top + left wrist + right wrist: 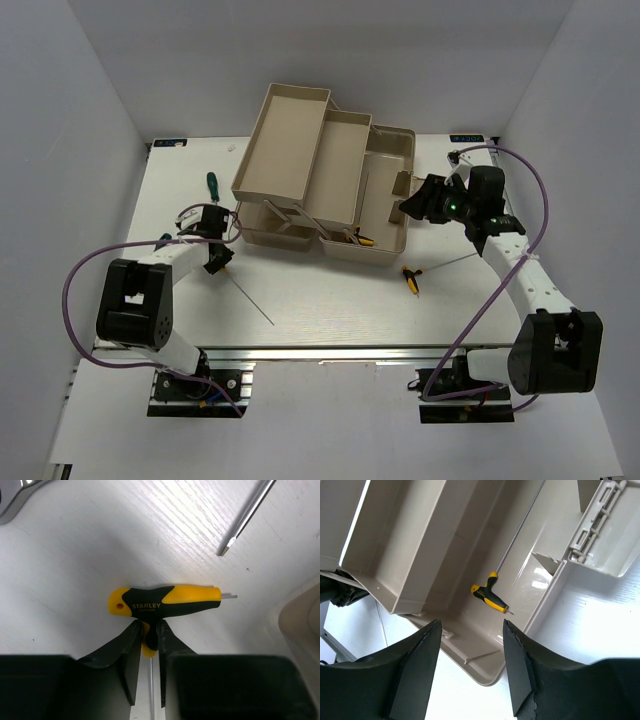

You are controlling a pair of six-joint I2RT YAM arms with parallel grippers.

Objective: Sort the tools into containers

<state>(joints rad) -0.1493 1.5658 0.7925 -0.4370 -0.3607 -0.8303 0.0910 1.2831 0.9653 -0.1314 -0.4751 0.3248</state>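
Left wrist view only: left gripper [148, 647] is pinched narrow on the neck of the T-handle hex key [165, 601], one finger on each side, just below the yellow-and-black grip. The key is not lifted but still on the table. That view also has the wrench [12, 497] head in the upper left corner and a flat-tipped shaft [247, 517] in the upper right, both apart from the key.

Top view alone shows the key's long shaft running from that gripper toward lower centre of the frame, and the green-handled screwdriver [211, 184] just above the gripper.

Right wrist view: right gripper [471, 627] has its jaws wide and holds nothing, hovering over the toolbox [285, 150] bottom compartment. A second hex key [490, 595] lies inside, above the fingertips in frame.

A third hex key [411, 276] lies on the table [330, 310] below the toolbox's lower right corner.

Room: the toolbox corner is close at the right edge of the left wrist view; bare table lies below the box.
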